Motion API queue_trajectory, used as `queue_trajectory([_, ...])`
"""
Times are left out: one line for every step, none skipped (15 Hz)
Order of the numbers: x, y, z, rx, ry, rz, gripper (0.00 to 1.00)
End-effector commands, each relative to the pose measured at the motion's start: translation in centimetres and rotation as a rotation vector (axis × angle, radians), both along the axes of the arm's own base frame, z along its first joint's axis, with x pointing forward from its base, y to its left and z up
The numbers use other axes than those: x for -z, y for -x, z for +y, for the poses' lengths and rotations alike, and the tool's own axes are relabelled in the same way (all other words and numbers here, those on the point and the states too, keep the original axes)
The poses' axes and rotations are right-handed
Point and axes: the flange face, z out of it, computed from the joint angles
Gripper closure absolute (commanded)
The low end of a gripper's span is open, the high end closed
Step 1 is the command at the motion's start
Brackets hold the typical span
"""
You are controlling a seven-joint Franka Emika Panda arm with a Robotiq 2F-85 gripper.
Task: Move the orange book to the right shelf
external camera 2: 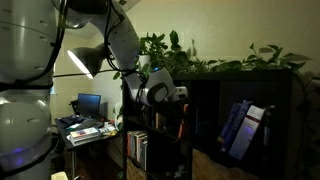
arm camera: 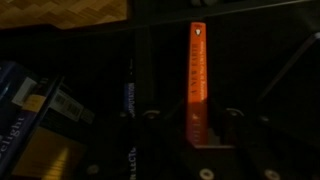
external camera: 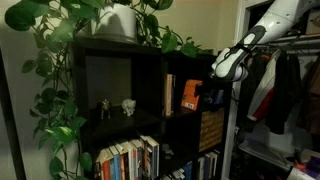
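Observation:
The orange book [external camera: 188, 95] stands upright in the square black compartment, the right shelf [external camera: 195, 62], beside a tan-spined book [external camera: 168, 94]. In the wrist view its bright orange spine [arm camera: 197, 70] runs straight down between my fingers. My gripper [arm camera: 192, 118] has a finger close against each side of the spine and is still closing on it. In both exterior views the arm reaches into the bookcase, and the gripper [external camera: 207, 96] [external camera 2: 178, 106] sits at the compartment's mouth. The dim light hides any contact.
Blue books [arm camera: 30, 120] lean to one side in the wrist view and show in an exterior view [external camera 2: 245, 125]. A wicker basket [external camera: 210, 130] sits in the cube below. Small pale figurines [external camera: 127, 106] stand in the wider compartment. Plants [external camera: 110, 20] trail over the top.

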Motion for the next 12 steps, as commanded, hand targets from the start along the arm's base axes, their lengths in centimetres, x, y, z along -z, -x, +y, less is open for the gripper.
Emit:
queue_trajectory([-0.3,0.6,-0.2,0.007,0.001,-0.034,0.93])
queue_trajectory([-0.3,0.6,-0.2,0.008,0.0,-0.035,0.92])
queue_trajectory([-0.3,0.6,-0.2,0.008,0.001,-0.034,0.9])
queue_trajectory([-0.3,0.6,-0.3,0.009,0.001,-0.034,0.9])
queue_trajectory([-0.3,0.7,-0.3,0.008,0.002,-0.033,0.9])
queue_trajectory([-0.3,0.8,-0.3,0.008,0.002,-0.033,0.9])
queue_trajectory([-0.3,0.9,-0.3,0.007,0.002,-0.033,0.9])
queue_trajectory([-0.3,1.0,-0.2,0.006,0.003,-0.031,0.9])
queue_trajectory([-0.2,1.2,-0.3,0.006,0.003,-0.028,0.9])
queue_trajectory([-0.2,1.4,-0.3,0.005,0.004,-0.026,0.9])
queue_trajectory([-0.2,1.6,-0.3,0.005,0.005,-0.024,0.9])
queue_trajectory([-0.1,1.7,-0.3,0.006,0.005,-0.025,0.9])
